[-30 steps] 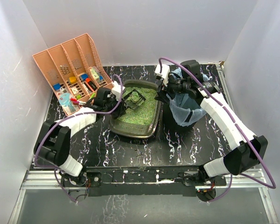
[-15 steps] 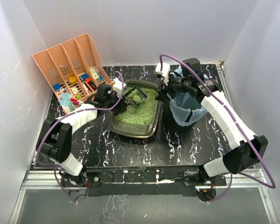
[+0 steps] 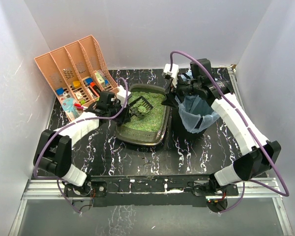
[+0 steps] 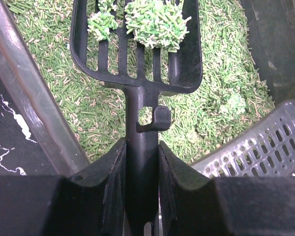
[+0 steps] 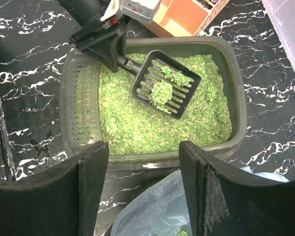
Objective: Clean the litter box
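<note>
The olive-grey litter box [image 3: 137,139] with green litter sits mid-table; it also shows in the left wrist view [image 4: 33,105] and the right wrist view [image 5: 238,93]. My left gripper [image 3: 119,105] [image 4: 141,164] is shut on the handle of a black slotted scoop [image 3: 140,103] [image 4: 137,49], held just above the litter. Two green litter clumps [image 4: 156,20] lie on the scoop [image 5: 165,84]. My right gripper [image 3: 179,97] [image 5: 143,187] is open and empty, hovering between the box's right rim and the bin.
A black bin with a pale blue bag liner [image 3: 192,117] [image 5: 157,214] stands right of the box. A peach-orange slotted organiser [image 3: 73,73] with small items stands at the back left. A perforated grey step [image 4: 258,145] [image 5: 80,98] lines the box's near end.
The scoop was tipped up full of litter half a second ago; now it is level, its slots show and only clumps are on it. The right arm shifted slightly.
</note>
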Motion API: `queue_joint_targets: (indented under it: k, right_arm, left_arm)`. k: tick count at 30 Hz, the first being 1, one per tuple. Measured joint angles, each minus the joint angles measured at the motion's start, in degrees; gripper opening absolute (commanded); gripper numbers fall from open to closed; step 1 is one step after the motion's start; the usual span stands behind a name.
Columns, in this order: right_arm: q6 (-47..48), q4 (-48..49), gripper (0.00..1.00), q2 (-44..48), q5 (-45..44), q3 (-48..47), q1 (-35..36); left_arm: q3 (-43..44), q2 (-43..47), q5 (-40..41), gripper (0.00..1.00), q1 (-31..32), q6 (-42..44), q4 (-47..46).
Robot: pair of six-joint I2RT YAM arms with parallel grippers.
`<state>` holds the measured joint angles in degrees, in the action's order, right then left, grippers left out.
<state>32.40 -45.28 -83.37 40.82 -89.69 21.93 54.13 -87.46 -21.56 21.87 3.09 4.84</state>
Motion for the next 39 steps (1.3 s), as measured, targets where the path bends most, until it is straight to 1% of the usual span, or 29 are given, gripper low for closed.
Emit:
queue_joint_targets:
  k: [3, 11, 19, 22, 28, 34, 39]
  right_arm:
    - [-0.7, 0.02, 0.65, 0.0, 0.74, 0.0, -0.5]
    - [-3.52, 0.11, 0.66, 0.98, 2.19, -0.11, -2.32]
    - [-7.65, 1.64, 0.67, 6.64, 3.06, -0.11, -7.02]
    - [-8.87, 2.43, 0.67, 8.92, 1.38, -0.11, -7.87]
    - [-10.78, 3.13, 0.67, 11.3, -5.75, -0.11, -8.15]
    - [-11.65, 2.6, 0.67, 12.52, -12.37, 0.31, -8.17]
    - [-12.22, 1.6, 0.67, 12.83, -15.85, 0.63, -8.66]
  left_arm:
    - [-0.09, 1.27, -0.07, 0.0, 0.0, 0.72, 1.86]
    - [3.26, 1.88, -0.42, 0.0, 0.0, 0.87, 6.73]
    - [8.41, 3.65, -1.97, 0.0, 0.0, -0.57, 12.59]
    - [10.8, 4.83, -2.25, 0.0, 0.0, -1.2, 15.26]
    - [16.63, 6.4, -2.45, 0.0, -0.02, -2.27, 20.44]
    - [26.47, 6.88, -2.45, 0.0, 0.0, -2.95, 26.56]
    - [33.64, 6.51, -2.45, 0.0, 0.0, -2.93, 30.84]
